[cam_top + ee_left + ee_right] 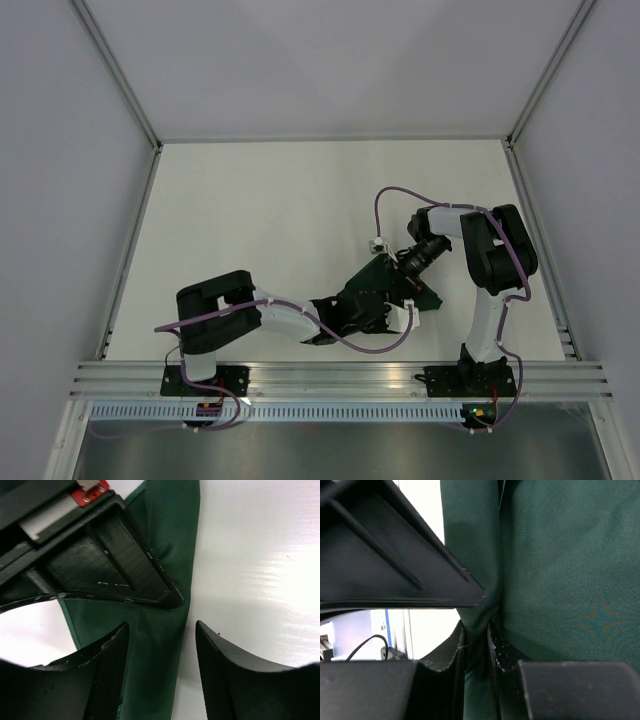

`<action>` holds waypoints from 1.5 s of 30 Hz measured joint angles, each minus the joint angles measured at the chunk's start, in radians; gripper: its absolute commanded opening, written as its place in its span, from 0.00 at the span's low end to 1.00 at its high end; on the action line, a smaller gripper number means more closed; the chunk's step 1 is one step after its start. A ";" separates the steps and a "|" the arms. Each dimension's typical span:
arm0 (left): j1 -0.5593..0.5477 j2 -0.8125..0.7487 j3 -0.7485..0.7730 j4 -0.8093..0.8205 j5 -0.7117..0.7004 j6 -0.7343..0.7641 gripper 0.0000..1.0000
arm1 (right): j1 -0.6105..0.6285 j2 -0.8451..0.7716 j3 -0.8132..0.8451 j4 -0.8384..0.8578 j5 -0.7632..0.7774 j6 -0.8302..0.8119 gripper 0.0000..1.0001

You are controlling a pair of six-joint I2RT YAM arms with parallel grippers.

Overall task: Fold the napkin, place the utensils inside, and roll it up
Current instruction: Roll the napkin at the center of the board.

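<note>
Napkin (pixel 366 289): bunched on the white table (pixel 280 210), toward its near side, between both arms | right gripper (pixel 476 636): a napkin fold is pinched between closed jaws | left gripper (pixel 160 632): jaws are held apart, a narrow strip of cloth straddled, unclamped

White-black arms (pixel 285 318), purple cables (pixel 400 195), ribbed black claw fingers (pixel 105 677).

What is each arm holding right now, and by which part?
The right gripper, jaws shut, pinches the napkin by a bunched fold. The left gripper holds nothing; its jaws stand open astride it.
</note>
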 measured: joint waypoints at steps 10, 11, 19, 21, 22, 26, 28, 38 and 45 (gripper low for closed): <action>0.032 0.051 0.032 -0.015 0.040 -0.005 0.20 | 0.000 0.002 0.000 -0.002 0.000 0.004 0.10; 0.034 0.053 0.035 -0.021 0.050 -0.008 0.16 | 0.000 0.002 0.000 -0.001 0.000 0.005 0.10; 0.058 0.059 0.080 -0.104 0.129 -0.033 0.02 | -0.006 -0.005 -0.004 0.012 0.004 0.030 0.40; 0.066 0.063 0.093 -0.119 0.151 -0.048 0.02 | -0.006 -0.024 -0.016 0.025 0.007 0.048 0.45; 0.071 0.064 0.099 -0.124 0.162 -0.055 0.02 | -0.006 -0.040 -0.025 0.031 0.011 0.055 0.50; 0.088 0.073 0.120 -0.143 0.206 -0.084 0.02 | -0.005 -0.113 -0.048 0.072 0.047 0.063 0.58; 0.093 0.076 0.125 -0.145 0.220 -0.094 0.02 | -0.008 -0.146 -0.048 0.108 0.069 0.068 0.61; 0.147 0.082 0.163 -0.200 0.335 -0.162 0.02 | -0.091 -0.291 -0.045 0.235 0.107 0.172 0.67; 0.239 0.114 0.246 -0.306 0.496 -0.252 0.02 | -0.187 -0.406 0.014 0.253 0.093 0.236 0.68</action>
